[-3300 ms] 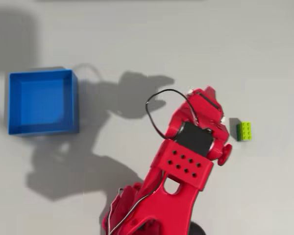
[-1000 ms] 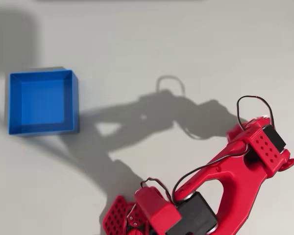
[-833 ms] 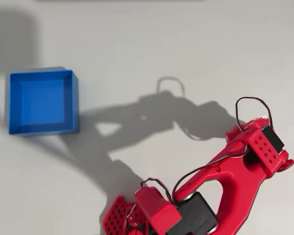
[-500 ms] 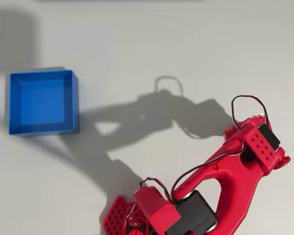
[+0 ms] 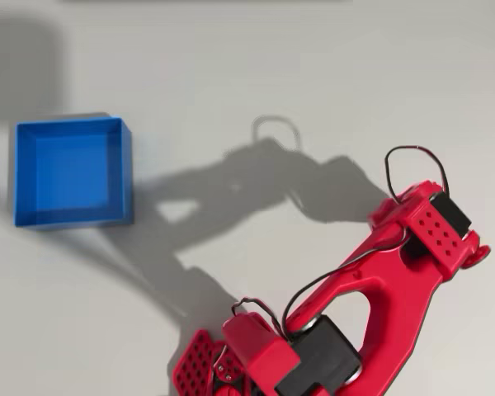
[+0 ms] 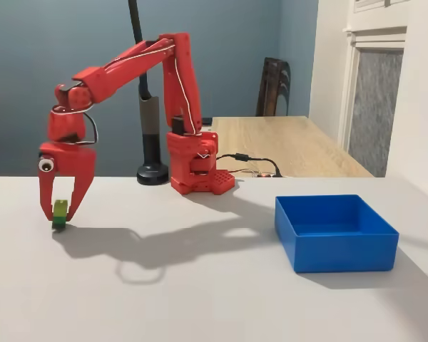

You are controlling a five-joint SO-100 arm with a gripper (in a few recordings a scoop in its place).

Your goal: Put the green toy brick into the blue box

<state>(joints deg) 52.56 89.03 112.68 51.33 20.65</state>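
Green toy brick is sitting between the gripper fingertips in the fixed view, at or just off the desk surface, can't tell if it's actually lifted yet. It's near the desk's left edge in that view. In the overhead view the arm's wrist block is covering that spot, near the right edge.

Gripper is pointing straight down, fingers straddling the brick w/ both tips alongside it. Looks like it's already pinching it.

Blue box is sitting well apart, toward the desk's right edge in the fixed view, left side in the overhead view. Looks empty.

My read: grasp/lift step, early in the task; whole carry across the desk is pending.

Risks from here:
- fingertips are catching only the upper part of the brick, so it's liable to pivot or slip out on lift
- brick is small, so an off-centre pinch could be squirting it sideways
- long swing to the box, so a weak grip means a drop mid-desk
- carrying too low could be clipping the box's near wall and shoving it.
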